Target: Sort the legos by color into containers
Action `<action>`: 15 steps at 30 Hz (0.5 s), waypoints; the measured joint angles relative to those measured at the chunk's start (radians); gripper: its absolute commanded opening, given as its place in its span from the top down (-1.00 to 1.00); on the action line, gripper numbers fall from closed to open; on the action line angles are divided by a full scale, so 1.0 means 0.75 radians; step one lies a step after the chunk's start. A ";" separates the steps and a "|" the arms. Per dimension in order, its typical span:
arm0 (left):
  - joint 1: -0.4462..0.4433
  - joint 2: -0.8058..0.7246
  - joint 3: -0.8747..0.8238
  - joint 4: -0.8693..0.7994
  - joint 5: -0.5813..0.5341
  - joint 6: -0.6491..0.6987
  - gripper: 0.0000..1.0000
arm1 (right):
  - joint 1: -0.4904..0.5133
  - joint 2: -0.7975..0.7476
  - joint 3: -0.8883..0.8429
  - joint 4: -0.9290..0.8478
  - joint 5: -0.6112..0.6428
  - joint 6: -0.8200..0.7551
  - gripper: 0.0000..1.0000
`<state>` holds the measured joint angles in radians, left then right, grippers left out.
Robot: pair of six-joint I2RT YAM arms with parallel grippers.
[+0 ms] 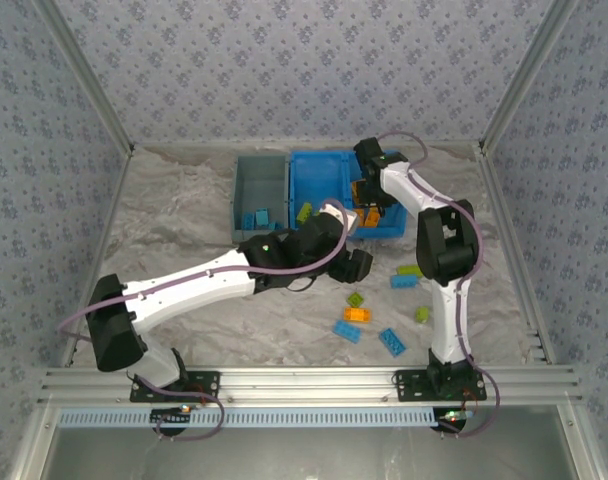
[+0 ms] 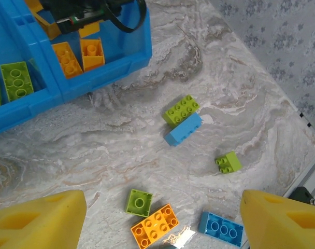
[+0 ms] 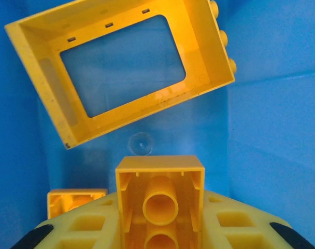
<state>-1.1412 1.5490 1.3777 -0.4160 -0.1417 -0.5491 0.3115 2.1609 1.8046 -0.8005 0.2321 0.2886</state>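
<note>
Right hand (image 3: 160,220): clenched on one orange brick (image 3: 160,176), its hollow underside toward the lens. It is held inside the blue bin (image 2: 121,54), in the right compartment, and not yet let go.

Blue bin, right compartment:
- frame (image 3: 51,78), orange, 1, lying beyond the held brick
- orange bricks lying flat (image 2: 67,59), 2 seen
- others may be hidden under the arm

Blue bin, left compartment: green bricks (image 2: 15,80), 2 seen, one cut off at the view's edge.

Grey bin (image 1: 259,175), just left of the blue bin: blue bricks (image 1: 254,218), 3 seen.

Left hand (image 2: 160,212): released and empty, hanging over the bench (image 2: 121,155) in front of the blue bin.

Loose bricks on the bench in front of the blue bin, 7:
- green (image 2: 182,110), 3
- blue (image 2: 183,129), 3
- orange (image 2: 155,225), 1

Progress, as a judgement: about half done. Every binned piece sits with its own colour. The held orange brick has to be dropped, and then the seven loose bricks remain.
</note>
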 measured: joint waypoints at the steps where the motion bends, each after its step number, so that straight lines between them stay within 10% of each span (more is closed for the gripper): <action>1: -0.003 0.010 0.004 -0.001 0.000 0.007 -0.56 | -0.003 0.003 0.002 0.000 -0.001 0.004 0.16; 6: -0.014 0.045 0.007 -0.015 0.000 0.033 -0.56 | -0.003 0.004 0.002 -0.011 -0.001 0.007 -0.16; 15: -0.016 0.048 0.023 -0.047 -0.001 0.059 -0.55 | 0.031 -0.163 -0.002 -0.026 0.015 0.005 -0.15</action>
<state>-1.1534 1.5848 1.3952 -0.4515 -0.1421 -0.5049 0.3344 2.0384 1.8030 -0.8200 0.2432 0.2920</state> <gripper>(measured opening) 0.778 0.580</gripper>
